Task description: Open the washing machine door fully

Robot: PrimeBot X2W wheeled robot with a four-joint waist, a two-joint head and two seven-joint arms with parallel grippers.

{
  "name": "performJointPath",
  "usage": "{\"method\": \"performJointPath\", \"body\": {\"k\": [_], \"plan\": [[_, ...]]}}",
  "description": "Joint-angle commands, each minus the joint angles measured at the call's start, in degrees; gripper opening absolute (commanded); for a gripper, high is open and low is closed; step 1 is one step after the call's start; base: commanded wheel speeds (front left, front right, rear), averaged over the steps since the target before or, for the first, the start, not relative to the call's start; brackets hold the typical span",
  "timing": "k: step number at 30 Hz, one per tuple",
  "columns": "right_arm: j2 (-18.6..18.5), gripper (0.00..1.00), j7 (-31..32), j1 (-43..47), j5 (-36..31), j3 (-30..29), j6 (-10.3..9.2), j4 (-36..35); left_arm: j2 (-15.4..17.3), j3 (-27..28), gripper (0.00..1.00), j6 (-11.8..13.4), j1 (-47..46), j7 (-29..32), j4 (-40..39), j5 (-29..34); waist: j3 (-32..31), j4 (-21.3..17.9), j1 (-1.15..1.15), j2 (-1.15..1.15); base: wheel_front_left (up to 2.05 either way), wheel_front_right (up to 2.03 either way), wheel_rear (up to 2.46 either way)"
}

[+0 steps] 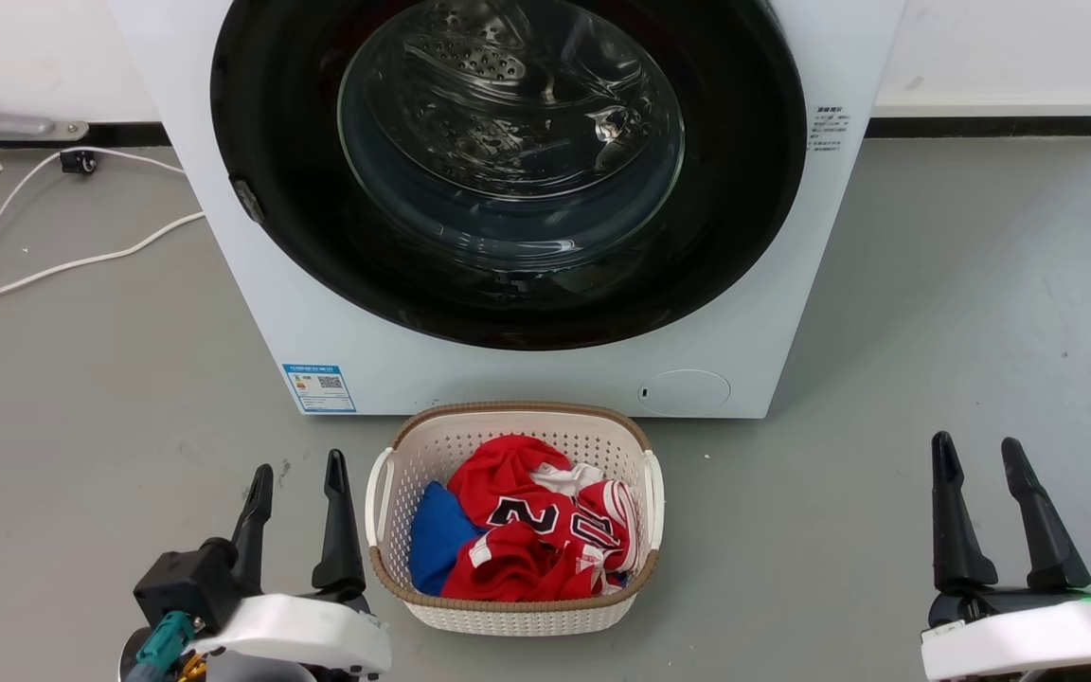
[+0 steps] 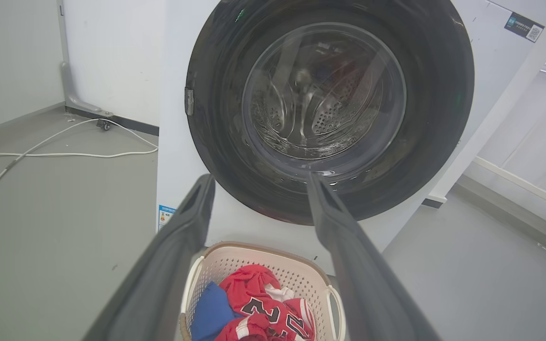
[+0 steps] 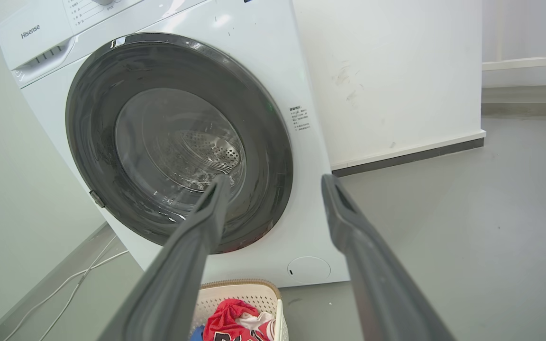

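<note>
The white washing machine (image 1: 527, 379) stands ahead of me on the grey floor. Its round glossy black washing machine door (image 1: 299, 227) lies flat against the front, closed, with a clear glass bowl (image 1: 510, 133) at its centre. A small latch tab (image 1: 247, 199) sits on the door's left rim. The same door (image 2: 443, 94) fills the upper left wrist view and appears in the right wrist view (image 3: 88, 142). My left gripper (image 1: 297, 474) is open at the lower left, well short of the machine. My right gripper (image 1: 979, 453) is open at the lower right, holding nothing.
A white laundry basket (image 1: 512, 616) with red and blue clothes sits on the floor right before the machine, between my grippers. White cables (image 1: 62, 265) trail across the floor at the left. A wall with a dark skirting (image 1: 991, 125) runs behind.
</note>
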Motion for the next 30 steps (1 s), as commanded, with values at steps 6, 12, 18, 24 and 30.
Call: {"method": "performJointPath", "body": {"k": [6, 12, 18, 24, 30], "plan": [[0.0, 1.00, -1.1, 0.6, -2.6, -0.1, 0.12, -1.0, -0.1, -0.1, 1.00, -0.2, 0.6, -1.1, -0.4, 4.0, 0.1, 0.0, 0.00, 0.00, 0.00, 0.00, 0.00], [0.0, 1.00, -1.8, 1.0, -4.8, 0.0, 0.13, -1.3, -0.3, -0.2, 1.00, -0.2, 0.9, -1.9, -0.4, 7.0, 0.3, 0.0, 0.00, 0.00, 0.00, 0.00, 0.00], [0.0, 1.00, -2.5, 1.5, -6.9, 0.1, 0.13, -1.6, -0.5, -0.2, 1.00, -0.1, 1.4, -2.5, -0.1, 9.5, 0.3, 0.0, 0.00, 0.00, 0.00, 0.00, 0.00], [0.0, 1.00, -3.1, 1.8, -8.1, 0.1, 0.13, -1.8, -0.6, -0.4, 1.00, -0.1, 1.7, -3.1, 0.0, 11.5, 0.3, 0.0, 0.00, 0.00, 0.00, 0.00, 0.00], [0.0, 1.00, -3.7, 2.0, -9.7, 0.1, 0.13, -1.8, -0.7, -0.4, 1.00, 0.1, 2.0, -3.7, 0.2, 13.5, 0.2, 0.1, 0.00, 0.00, 0.00, 0.00, 0.00]]}}
